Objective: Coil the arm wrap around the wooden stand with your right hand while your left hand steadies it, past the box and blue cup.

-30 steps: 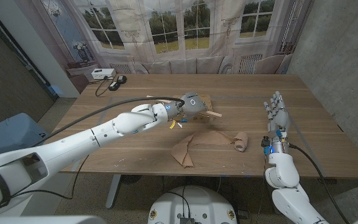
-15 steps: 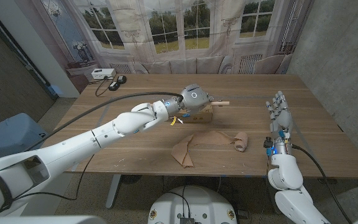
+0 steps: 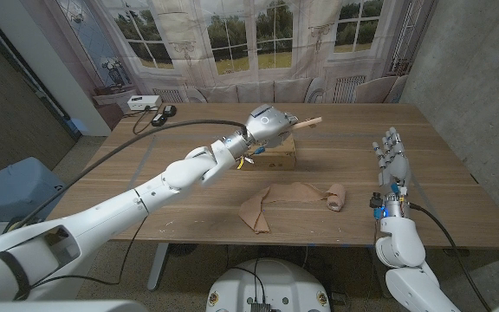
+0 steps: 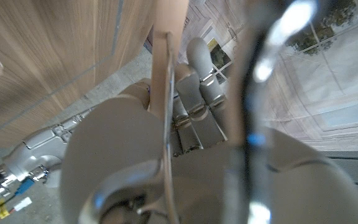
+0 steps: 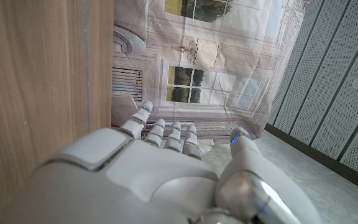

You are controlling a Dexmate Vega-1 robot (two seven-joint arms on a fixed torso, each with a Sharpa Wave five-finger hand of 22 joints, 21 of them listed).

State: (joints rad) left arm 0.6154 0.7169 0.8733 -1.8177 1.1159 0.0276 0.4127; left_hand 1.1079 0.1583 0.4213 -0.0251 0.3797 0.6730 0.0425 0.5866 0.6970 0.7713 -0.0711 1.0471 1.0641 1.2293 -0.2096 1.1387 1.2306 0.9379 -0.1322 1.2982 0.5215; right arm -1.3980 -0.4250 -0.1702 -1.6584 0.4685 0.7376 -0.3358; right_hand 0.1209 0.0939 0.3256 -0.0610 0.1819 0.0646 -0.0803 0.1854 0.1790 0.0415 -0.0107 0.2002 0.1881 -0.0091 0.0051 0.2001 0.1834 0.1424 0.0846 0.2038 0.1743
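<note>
Arm wrap (image 3: 294,199) seen lying crumpled on table (image 3: 440,186) near front edge, tan, one end rolled. Wooden stand (image 3: 306,123) gripped by left hand (image 3: 265,126), held raised and tilted over box (image 3: 277,154) toward table's far side; its stick is also seen running past hand's fingers (image 4: 199,62) in left wrist view. Right hand (image 3: 392,154) held apart from wrap by table's right edge, fingers extended and spread, nothing grasped.

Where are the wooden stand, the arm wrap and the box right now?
wooden stand (image 3: 308,122), head view, its free end past the left hand.
arm wrap (image 3: 293,195), head view, middle of the cloth.
box (image 3: 277,156), head view, its front face.
</note>
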